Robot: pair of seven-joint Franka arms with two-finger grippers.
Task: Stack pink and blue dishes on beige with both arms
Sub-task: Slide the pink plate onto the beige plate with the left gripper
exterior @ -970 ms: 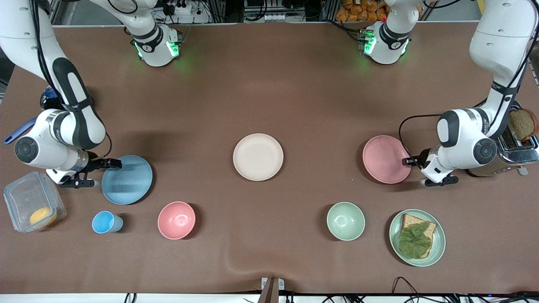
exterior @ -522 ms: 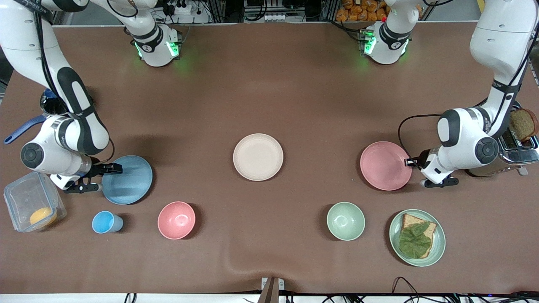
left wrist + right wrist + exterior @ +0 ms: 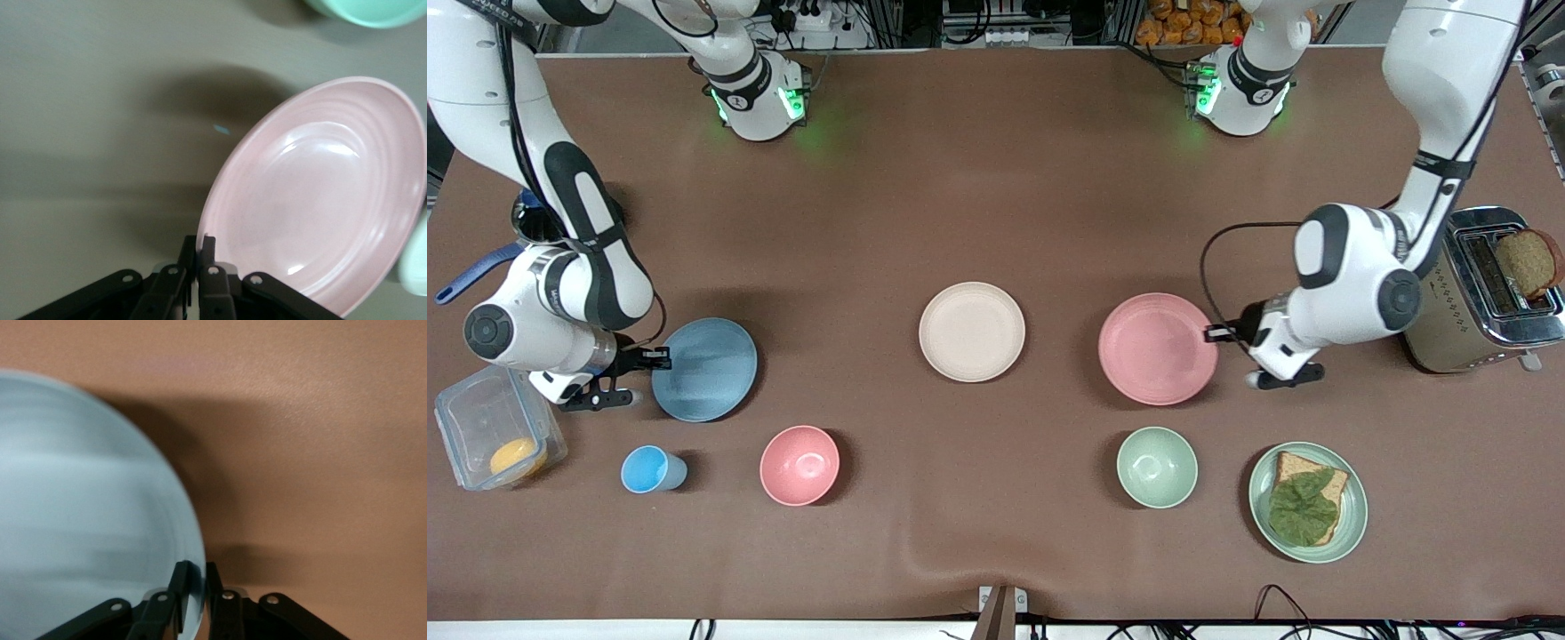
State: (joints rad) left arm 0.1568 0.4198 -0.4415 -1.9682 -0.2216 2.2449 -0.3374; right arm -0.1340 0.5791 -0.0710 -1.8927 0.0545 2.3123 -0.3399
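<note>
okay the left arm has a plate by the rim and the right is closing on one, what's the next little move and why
Probably carry the pink plate on toward the beige plate. The left gripper is shut on its rim, holding it lifted and tilted. The right gripper, closing on the blue plate, can follow.

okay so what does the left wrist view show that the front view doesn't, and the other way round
Only the left wrist view shows the left gripper with its fingers pinched on the pink plate's rim, the plate lifted above its shadow. Only the front view shows the blue plate at the right gripper and the toaster. Both show the pink plate, the beige plate and the green bowl.
</note>
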